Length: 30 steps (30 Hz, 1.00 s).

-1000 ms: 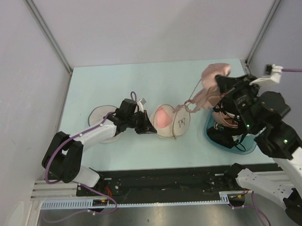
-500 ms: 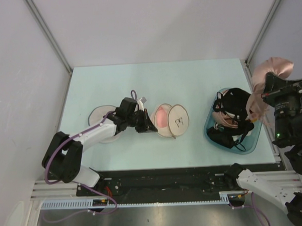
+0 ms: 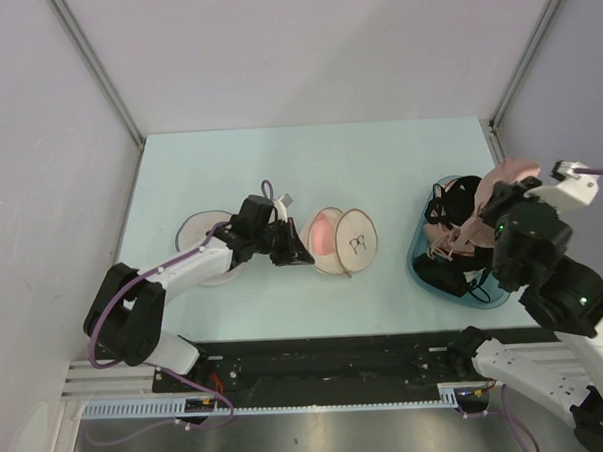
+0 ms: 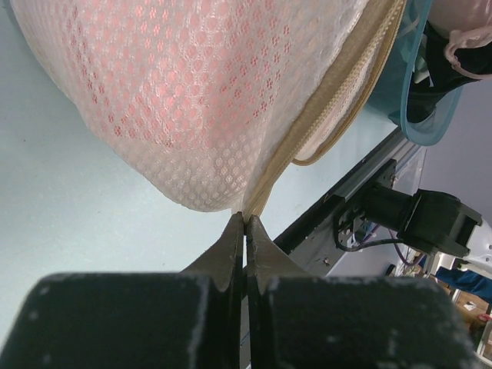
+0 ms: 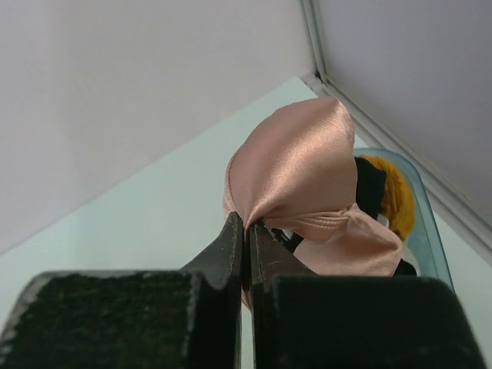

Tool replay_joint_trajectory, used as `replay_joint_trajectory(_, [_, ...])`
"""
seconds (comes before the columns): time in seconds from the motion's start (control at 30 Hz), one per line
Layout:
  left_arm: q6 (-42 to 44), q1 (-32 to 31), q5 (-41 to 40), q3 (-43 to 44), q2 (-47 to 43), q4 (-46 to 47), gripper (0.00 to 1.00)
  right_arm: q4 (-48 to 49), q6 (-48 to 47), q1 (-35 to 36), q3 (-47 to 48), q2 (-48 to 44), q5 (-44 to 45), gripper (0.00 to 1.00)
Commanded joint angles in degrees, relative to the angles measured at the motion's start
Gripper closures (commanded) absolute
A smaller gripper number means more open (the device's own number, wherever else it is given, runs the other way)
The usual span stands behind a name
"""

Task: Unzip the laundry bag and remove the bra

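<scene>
The cream laundry bag [image 3: 344, 241] lies open in the middle of the table, its two mesh halves spread, one with a dark bra icon. My left gripper [image 3: 299, 256] is shut on the bag's zip edge at its left rim; in the left wrist view the fingertips [image 4: 245, 223] pinch the cream zip seam [image 4: 307, 146]. My right gripper [image 5: 247, 225] is shut on the pale pink bra [image 5: 296, 173]. It holds the bra [image 3: 500, 189] over the teal basket [image 3: 497, 296] at the right, the bra hanging down onto the clothes in it.
The teal basket holds black clothing [image 3: 459, 201] and a yellow-orange piece [image 5: 393, 192]. A whiter round disc pouch [image 3: 197, 233] lies under the left arm. The table's right rail [image 5: 400, 161] runs close behind the basket.
My right gripper has carried the bra to the right, swung out past the table edge, then come back down over the basket. The left arm has not moved.
</scene>
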Motion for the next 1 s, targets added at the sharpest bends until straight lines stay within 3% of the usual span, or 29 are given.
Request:
replay_joint_trajectory(0.0, [1.7, 0.4, 1.3, 1.9, -1.1, 0.0, 1.0, -3.7, 8.0, -3.9, -5.8, 1.4, -3.9, 1.0])
replay_joint_trajectory(0.17, [1.7, 0.3, 1.1, 1.5, -1.0, 0.2, 1.0, -5.7, 14.9, -13.4, -14.3, 5.1, -13.7, 1.0])
replay_joint_trajectory(0.3, [1.5, 0.3, 1.5, 1.4, -0.5, 0.8, 0.99, -0.1, 15.7, -21.5, -24.2, 9.2, -25.9, 1.0])
replay_joint_trajectory(0.73, [1.8, 0.3, 2.1, 0.7, -1.5, 0.8, 0.99, 13.4, 15.6, -28.1, -32.5, 31.4, -26.4, 1.0])
replay_joint_trajectory(0.87, [3.1, 0.3, 0.2, 1.2, -2.8, -1.1, 1.0, 12.4, 14.7, -28.1, -32.4, 26.9, -28.8, 1.0])
replay_joint_trajectory(0.93, [3.5, 0.3, -0.2, 1.7, -3.3, -1.2, 1.0, 11.9, 13.1, -28.1, -32.3, 20.0, -29.8, 0.77])
replay_joint_trajectory(0.97, [3.6, 0.3, -0.4, 1.8, -3.3, -1.2, 1.0, 10.9, 13.0, -28.1, -31.7, 17.2, -31.0, 0.58])
